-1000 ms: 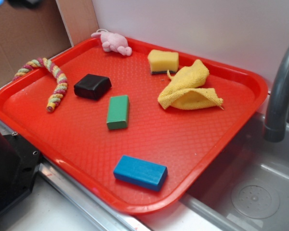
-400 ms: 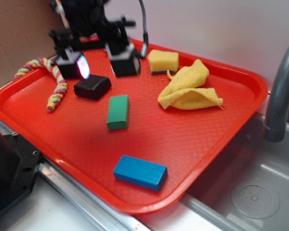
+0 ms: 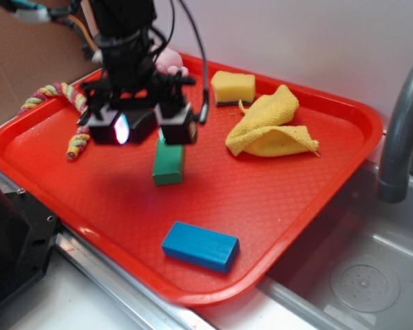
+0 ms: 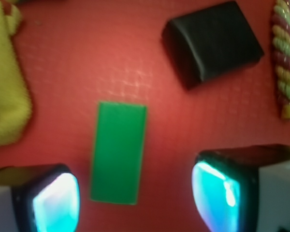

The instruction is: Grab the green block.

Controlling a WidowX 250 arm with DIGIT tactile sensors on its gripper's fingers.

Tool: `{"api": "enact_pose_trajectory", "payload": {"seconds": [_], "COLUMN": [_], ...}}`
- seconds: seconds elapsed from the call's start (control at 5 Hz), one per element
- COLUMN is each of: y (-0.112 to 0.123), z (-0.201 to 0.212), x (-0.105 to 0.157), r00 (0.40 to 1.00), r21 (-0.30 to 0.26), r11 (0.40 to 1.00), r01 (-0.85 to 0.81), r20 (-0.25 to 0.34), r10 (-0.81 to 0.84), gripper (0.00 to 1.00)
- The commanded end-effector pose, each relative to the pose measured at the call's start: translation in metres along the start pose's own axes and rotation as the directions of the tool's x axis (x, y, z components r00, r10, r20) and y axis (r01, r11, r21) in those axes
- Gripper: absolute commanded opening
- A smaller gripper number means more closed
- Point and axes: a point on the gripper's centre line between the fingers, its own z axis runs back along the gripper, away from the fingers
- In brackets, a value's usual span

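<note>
The green block (image 3: 168,165) lies flat on the red tray (image 3: 282,199), near its middle. In the wrist view the green block (image 4: 118,152) lies between the two glowing fingers, nearer the left one, its long side running away from me. My gripper (image 3: 143,128) hovers above the block's far end, wide open and empty. Its near end shows below the fingers. The wrist view shows the gripper (image 4: 135,198) with clear red tray between its pads and the block.
A black block (image 4: 212,41) lies beyond the gripper, partly hidden in the exterior view. A blue block (image 3: 200,246) sits near the front rim. A yellow cloth (image 3: 270,127), yellow sponge (image 3: 233,87), pink toy (image 3: 169,60) and braided rope (image 3: 74,103) lie round the back. A sink (image 3: 365,275) and grey faucet (image 3: 403,130) stand right.
The arm entered from the back left and came forward and down, from over the black block to over the green block's far end. The blocks have not moved.
</note>
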Motion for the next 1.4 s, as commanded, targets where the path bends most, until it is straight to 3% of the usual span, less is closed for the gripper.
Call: {"api": "enact_pose_trajectory", "payload": {"seconds": [0.0, 0.4, 0.6, 1.0, 1.2], "y": [0.01, 0.012, -0.008, 0.001, 0.012], "z": [-0.033, -0.03, -0.022, 0.08, 0.107], "x": [-0.013, -0.017, 0.013, 0.016, 0.016], "r00": [0.999, 0.996, 0.995, 0.986, 0.994], "r21": [0.02, -0.006, -0.012, -0.117, -0.175], "r11": [0.999, 0.996, 0.995, 0.985, 0.984], "r01": [0.036, 0.086, 0.097, 0.13, 0.026], "r20": [-0.017, -0.004, -0.001, 0.117, 0.112], "r10": [-0.036, -0.086, -0.097, -0.117, -0.007], "gripper": [1.0, 1.0, 1.0, 1.0, 1.0]}}
